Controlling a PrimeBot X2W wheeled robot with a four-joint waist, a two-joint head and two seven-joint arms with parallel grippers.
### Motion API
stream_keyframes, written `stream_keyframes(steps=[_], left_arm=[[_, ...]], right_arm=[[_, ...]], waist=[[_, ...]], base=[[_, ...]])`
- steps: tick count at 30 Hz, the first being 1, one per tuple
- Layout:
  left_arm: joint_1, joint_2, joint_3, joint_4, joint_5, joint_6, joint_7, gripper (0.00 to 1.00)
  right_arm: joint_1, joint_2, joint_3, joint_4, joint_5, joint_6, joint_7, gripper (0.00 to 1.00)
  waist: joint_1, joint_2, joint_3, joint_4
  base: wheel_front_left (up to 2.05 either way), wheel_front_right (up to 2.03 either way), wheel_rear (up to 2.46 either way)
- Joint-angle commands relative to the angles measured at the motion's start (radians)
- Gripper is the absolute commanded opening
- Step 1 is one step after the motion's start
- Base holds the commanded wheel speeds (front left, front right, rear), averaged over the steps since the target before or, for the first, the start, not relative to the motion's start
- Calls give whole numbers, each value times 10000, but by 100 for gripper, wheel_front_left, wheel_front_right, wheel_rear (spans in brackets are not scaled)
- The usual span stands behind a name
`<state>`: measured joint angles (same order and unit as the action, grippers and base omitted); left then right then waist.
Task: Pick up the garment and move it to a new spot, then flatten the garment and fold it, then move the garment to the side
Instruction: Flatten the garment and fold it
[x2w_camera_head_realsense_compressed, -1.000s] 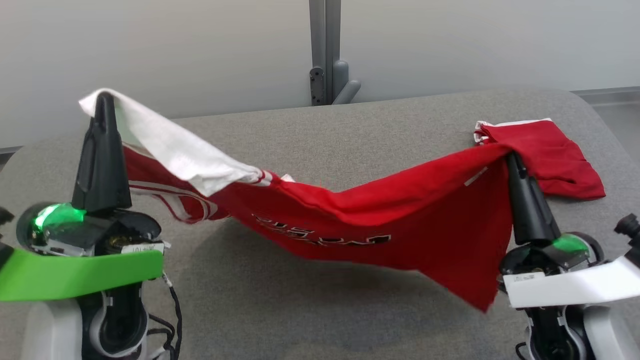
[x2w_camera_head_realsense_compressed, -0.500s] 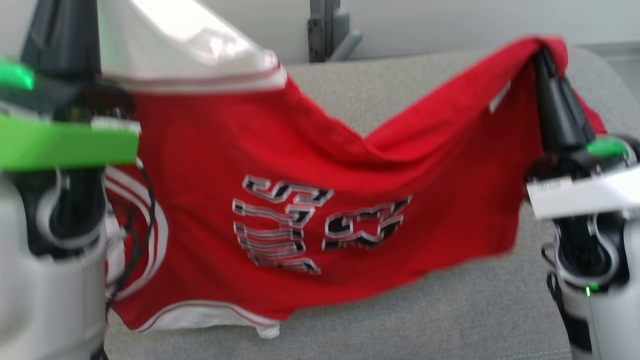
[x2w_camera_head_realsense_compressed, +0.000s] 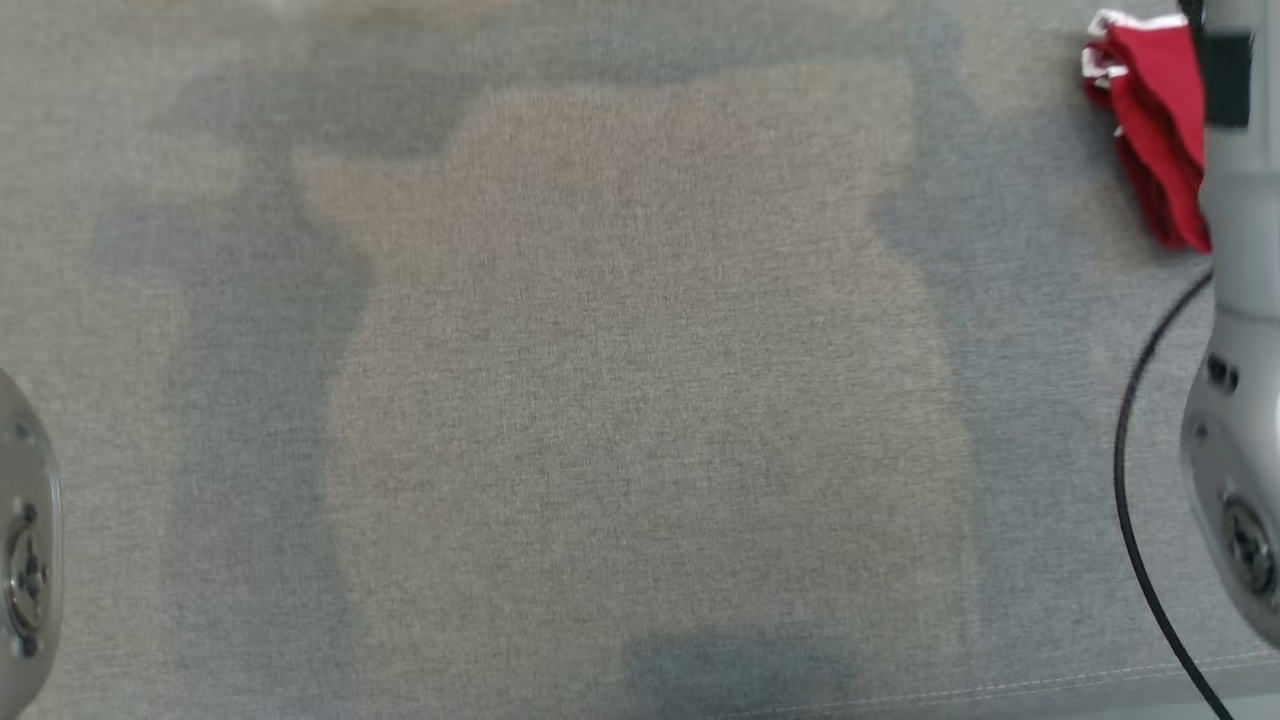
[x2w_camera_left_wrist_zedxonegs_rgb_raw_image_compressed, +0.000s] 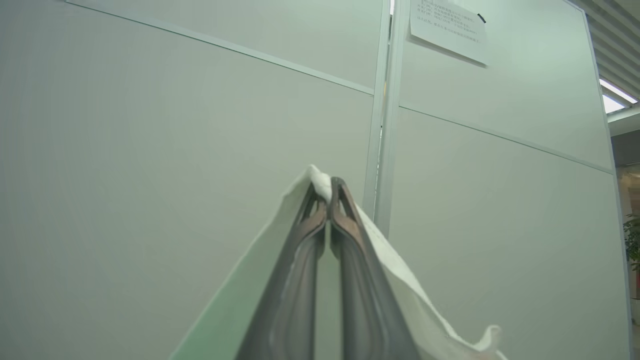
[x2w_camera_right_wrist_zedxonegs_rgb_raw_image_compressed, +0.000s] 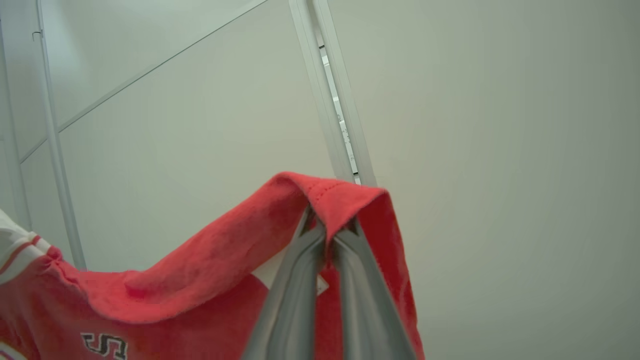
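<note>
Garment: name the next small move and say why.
Probably lower both arms together to lay the garment onto the grey surface. Both arms' jaws are shut on its upper edge, it hangs spread before the wall, and a broad shadow lies on the surface.

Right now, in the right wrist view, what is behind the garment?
Pale wall panels and a metal post stand behind the garment; the post's lower part is hidden by the red cloth.

grey fabric surf (x2w_camera_head_realsense_compressed: 640, 400) | wall panels (x2w_camera_left_wrist_zedxonegs_rgb_raw_image_compressed: 150, 150), metal post (x2w_camera_left_wrist_zedxonegs_rgb_raw_image_compressed: 384, 125) btwn | paper notice (x2w_camera_left_wrist_zedxonegs_rgb_raw_image_compressed: 447, 27) on panel | plant (x2w_camera_left_wrist_zedxonegs_rgb_raw_image_compressed: 633, 242) nr edge
</note>
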<state>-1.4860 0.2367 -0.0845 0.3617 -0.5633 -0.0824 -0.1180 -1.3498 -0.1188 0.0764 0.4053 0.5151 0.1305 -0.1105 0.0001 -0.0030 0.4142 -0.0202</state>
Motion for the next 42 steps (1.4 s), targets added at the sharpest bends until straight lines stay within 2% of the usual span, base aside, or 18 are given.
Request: stream_keyframes(steps=[1, 4, 6, 12, 16, 22, 29, 36, 41, 42], left_arm=[[-43, -45, -19, 112, 13, -50, -105, 0], [-413, -269, 32, 673, -333, -250, -714, 0], [-116, -371, -38, 1039, -444, -331, -952, 0], [1386, -567, -88, 1600, -996, -478, -1408, 0], [2597, -380, -388, 1229, -1306, -484, -1484, 0], [4627, 220, -104, -562, -1974, -488, -1482, 0], [7608, 304, 473, -2591, -2380, -483, -1486, 0], [10699, 3, 711, -3564, -2279, -443, -1485, 0], [12662, -340, 1027, -3966, -2158, -345, -1486, 0], [12662, -340, 1027, -3966, -2158, -345, -1486, 0]], right_arm=[[-71, -33, 12, 165, -79, 2, -111, 0], [-796, -7, 215, 1255, -76, 2, -580, 0], [-875, -93, 463, 1931, 7, 0, -764, 0], [24, -342, 1321, 3461, 623, 2, -1252, 0], [856, -479, 1964, 3623, 1639, 2, -1318, 0], [2378, -1191, 2613, 2453, 3549, 2, -980, 0], [5161, -2033, 2887, -26, 5168, 0, -853, 0], [8212, -2466, 2788, -2116, 5757, 0, -967, 0], [10166, -2462, 2337, -3020, 5592, 0, -1151, 0], [10166, -2462, 2337, -3020, 5592, 0, -1151, 0]], waist=[[-1, 30, 885, 270], [-1, 30, 1437, 505], [-1, 30, 1829, 676], [-1, 30, 2562, 915], [-1, 30, 2622, 909], [-1, 30, 2165, 766], [-1, 30, 1172, 726], [-1, 30, 71, 810], [-1, 30, -637, 931], [-1, 30, -637, 931]], base=[[0, 0, 0], [0, 0, 0], [0, 0, 0], [0, 0, 0], [0, 0, 0], [0, 0, 0], [0, 0, 0], [0, 0, 0], [0, 0, 0], [0, 0, 0]])
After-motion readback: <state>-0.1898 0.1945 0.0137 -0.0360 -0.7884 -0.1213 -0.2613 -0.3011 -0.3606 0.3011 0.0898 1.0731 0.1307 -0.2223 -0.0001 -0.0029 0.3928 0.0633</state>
